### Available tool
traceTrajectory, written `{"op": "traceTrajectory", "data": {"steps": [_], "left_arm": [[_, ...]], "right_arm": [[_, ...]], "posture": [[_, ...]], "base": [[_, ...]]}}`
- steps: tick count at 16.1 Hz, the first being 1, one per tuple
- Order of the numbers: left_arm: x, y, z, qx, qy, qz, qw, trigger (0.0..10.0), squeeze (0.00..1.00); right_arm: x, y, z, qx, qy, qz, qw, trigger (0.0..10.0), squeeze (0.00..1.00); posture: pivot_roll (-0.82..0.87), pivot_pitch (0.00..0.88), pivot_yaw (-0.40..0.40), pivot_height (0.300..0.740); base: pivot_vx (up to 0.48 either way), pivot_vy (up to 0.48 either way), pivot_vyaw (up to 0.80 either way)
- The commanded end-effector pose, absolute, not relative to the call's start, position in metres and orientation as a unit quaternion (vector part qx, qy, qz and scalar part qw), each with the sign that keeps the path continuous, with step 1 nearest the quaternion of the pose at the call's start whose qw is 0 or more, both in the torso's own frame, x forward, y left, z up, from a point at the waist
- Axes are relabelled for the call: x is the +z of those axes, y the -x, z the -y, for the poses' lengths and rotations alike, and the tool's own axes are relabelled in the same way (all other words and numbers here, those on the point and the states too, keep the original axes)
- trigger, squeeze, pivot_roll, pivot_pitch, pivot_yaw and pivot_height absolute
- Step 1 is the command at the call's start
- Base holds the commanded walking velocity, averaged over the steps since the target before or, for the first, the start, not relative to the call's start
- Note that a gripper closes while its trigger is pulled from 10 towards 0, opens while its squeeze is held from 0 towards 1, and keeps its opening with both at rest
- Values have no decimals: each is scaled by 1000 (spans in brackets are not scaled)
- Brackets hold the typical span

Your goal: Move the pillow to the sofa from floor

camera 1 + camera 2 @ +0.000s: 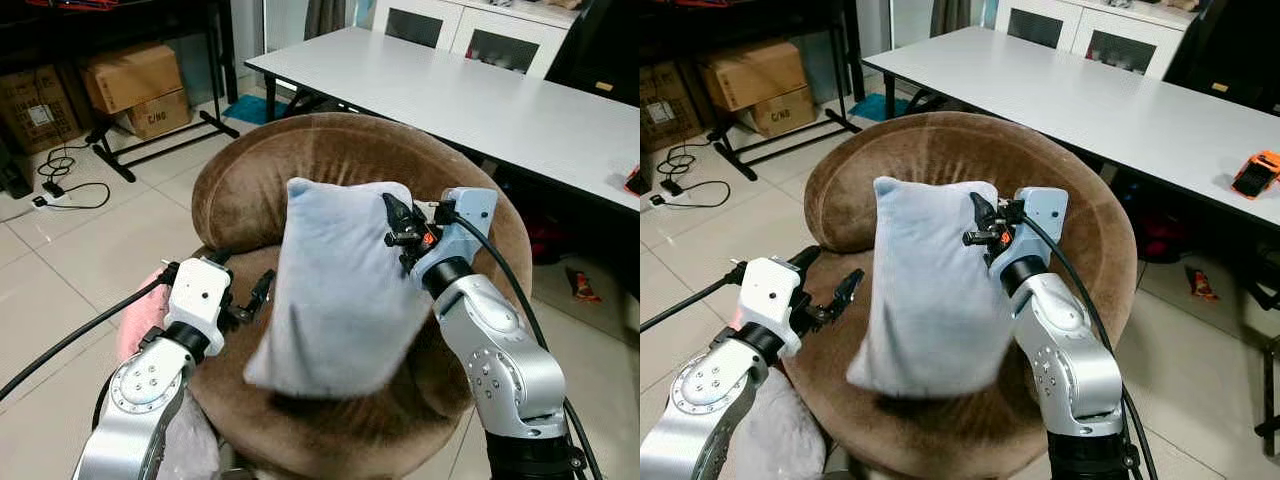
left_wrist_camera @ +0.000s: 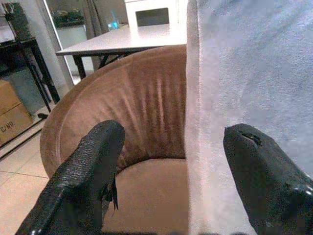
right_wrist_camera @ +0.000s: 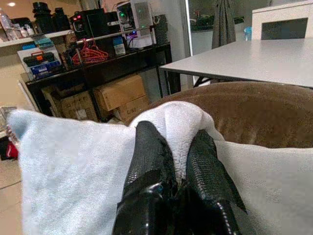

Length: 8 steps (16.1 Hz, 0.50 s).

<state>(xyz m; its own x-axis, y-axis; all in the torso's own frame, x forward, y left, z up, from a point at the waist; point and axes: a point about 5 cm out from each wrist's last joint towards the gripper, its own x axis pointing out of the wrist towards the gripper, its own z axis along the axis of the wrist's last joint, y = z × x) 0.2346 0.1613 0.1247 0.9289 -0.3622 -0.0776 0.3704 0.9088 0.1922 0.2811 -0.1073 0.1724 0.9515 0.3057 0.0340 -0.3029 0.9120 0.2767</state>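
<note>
Two hands at frame centre: right hand [image 3: 171, 161] pinches the pale blue fleece pillow [image 1: 335, 290] over the round brown velvet sofa [image 1: 250, 180]; left hand [image 2: 171, 166] gapes wide, empty.

Pale tiled floor [image 1: 60, 250], long white table [image 1: 480, 95], several cardboard boxes [image 1: 135, 85] under black shelving [image 3: 98, 68].

Your right gripper [image 3: 171, 156] is raised, forearm bent inward, its fingers [image 3: 149, 156] pinched tight on a fold of the pillow [image 1: 335, 290], while your left gripper [image 2: 171, 161] sits lower beside it, fingers spread apart and holding nothing.
</note>
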Motion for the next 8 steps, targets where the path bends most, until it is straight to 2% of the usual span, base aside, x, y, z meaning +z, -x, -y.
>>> {"op": "traceTrajectory", "data": {"steps": [1,6,8], "left_arm": [[126,-233,-158,-199,-98,-18,975,10000,0],[126,-233,-157,-210,-100,-19,972,10000,0],[125,-233,-153,-242,-106,-22,964,10000,0]], "right_arm": [[183,-281,107,161,-143,19,976,10000,0],[184,-282,106,162,-143,18,976,10000,0],[184,-286,102,162,-123,10,979,10000,0]], "posture": [[23,0,-57,740],[21,0,-55,740],[24,0,-60,740]], "base": [[0,0,0],[0,0,0],[0,0,0]]}}
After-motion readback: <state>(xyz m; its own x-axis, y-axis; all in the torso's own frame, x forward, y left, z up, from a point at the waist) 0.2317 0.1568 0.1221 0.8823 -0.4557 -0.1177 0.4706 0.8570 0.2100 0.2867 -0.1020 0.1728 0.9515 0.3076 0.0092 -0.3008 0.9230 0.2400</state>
